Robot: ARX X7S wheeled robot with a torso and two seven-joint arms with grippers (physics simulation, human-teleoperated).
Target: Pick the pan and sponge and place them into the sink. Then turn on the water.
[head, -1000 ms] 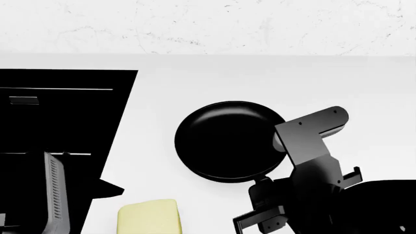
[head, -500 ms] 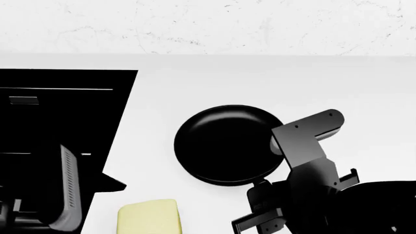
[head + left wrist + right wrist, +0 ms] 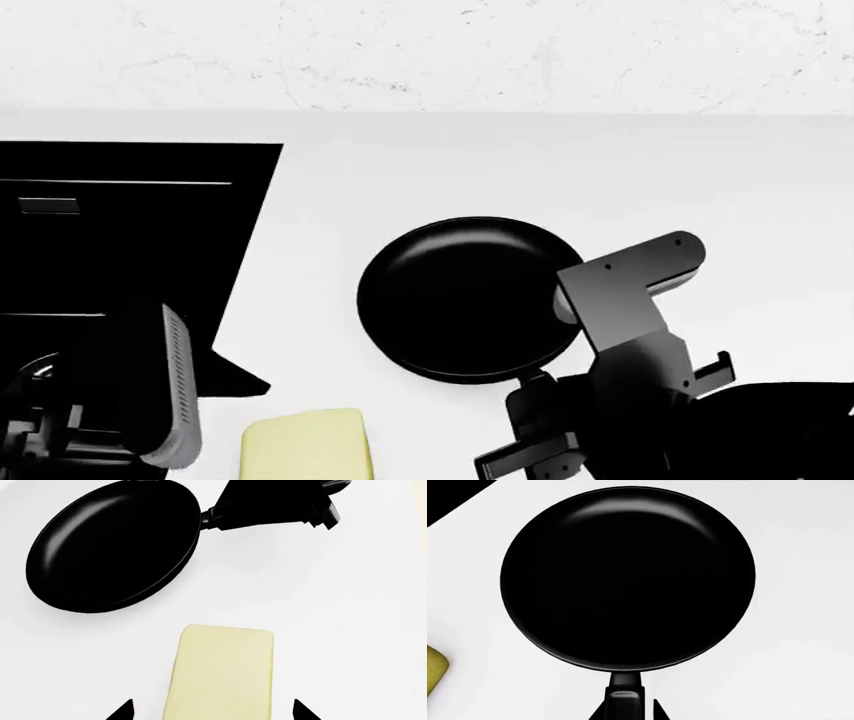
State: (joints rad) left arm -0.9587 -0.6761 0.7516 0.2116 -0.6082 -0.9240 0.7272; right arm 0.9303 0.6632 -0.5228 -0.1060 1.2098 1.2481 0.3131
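White worktop (image 3: 400, 160) below a marbled wall: my left fingers (image 3: 212, 711), spread, have slid over the sponge (image 3: 223, 670); my right fingers (image 3: 627, 711) straddle the pan (image 3: 627, 577) handle, grip unclear, pan slightly shifted beside the sink (image 3: 120, 230).

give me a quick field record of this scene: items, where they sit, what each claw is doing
pan: on white counter, right of sink, handle toward robot
sponge: flat on counter, apart from pan, nearer the robot
sink: black, set in counter at left, nothing seen in it
left claw: open, tips either side of sponge, above it
right claw: at pan handle; grip cannot be told
tap: not in view
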